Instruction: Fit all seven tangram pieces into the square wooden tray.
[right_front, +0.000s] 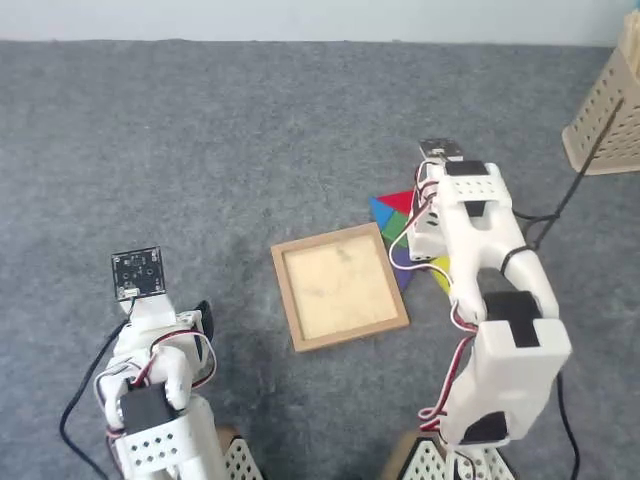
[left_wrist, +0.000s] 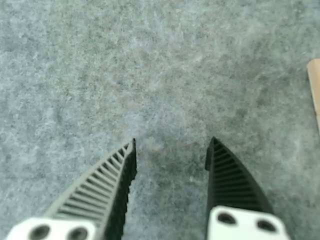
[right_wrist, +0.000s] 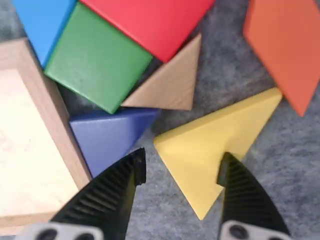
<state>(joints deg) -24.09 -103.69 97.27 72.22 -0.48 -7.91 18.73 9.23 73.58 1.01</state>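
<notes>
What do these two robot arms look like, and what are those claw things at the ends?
The left arm and right arm are chunky white plastic shells joined by black motor blocks. Thin red and white wires loop along the joints, plus black cables. Each ends in two black ribbed fingers tapering to points, on white mounts with screw holes.

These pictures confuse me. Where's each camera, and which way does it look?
High view: fixed above, looking down on the square wooden tray and both arms.
Left wrist view: on the left arm, facing grey carpet past the left gripper.
Right wrist view: on the right arm, facing a yellow wooden triangle past the right gripper.
High and right wrist views share the tray.
</notes>
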